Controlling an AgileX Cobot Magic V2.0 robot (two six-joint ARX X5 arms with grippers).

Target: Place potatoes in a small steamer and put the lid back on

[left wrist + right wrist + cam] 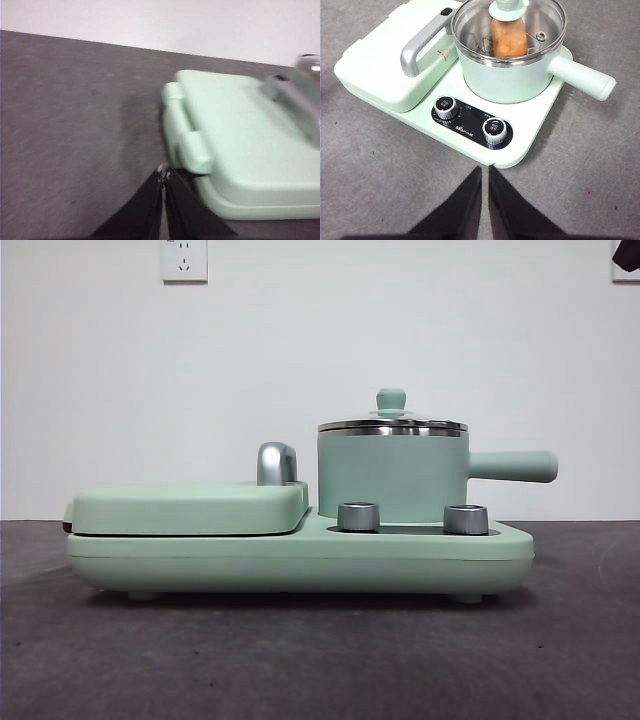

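Observation:
The mint-green small steamer (392, 475) stands on the right half of the appliance base, its straight handle (512, 466) pointing right. The glass lid (392, 424) with its green knob rests on the rim. Through the glass, the right wrist view shows the orange-brown potato (509, 38) inside the small steamer (512, 75), under the lid (540, 15). My right gripper (485, 172) hovers shut in front of the base, apart from everything. Beside the griddle's hinge end hangs my left gripper (164, 175), shut and empty. Only the tip of my right gripper is visible in the front view, at the top right corner.
The mint-green base (300, 560) carries a flat hinged griddle cover (190, 505) with a chrome handle (276, 462) on its left half. Two steel knobs (358, 516) (466, 519) sit at the front. Grey tabletop (300, 660) lies all around; a white wall with a socket (184, 260) stands behind.

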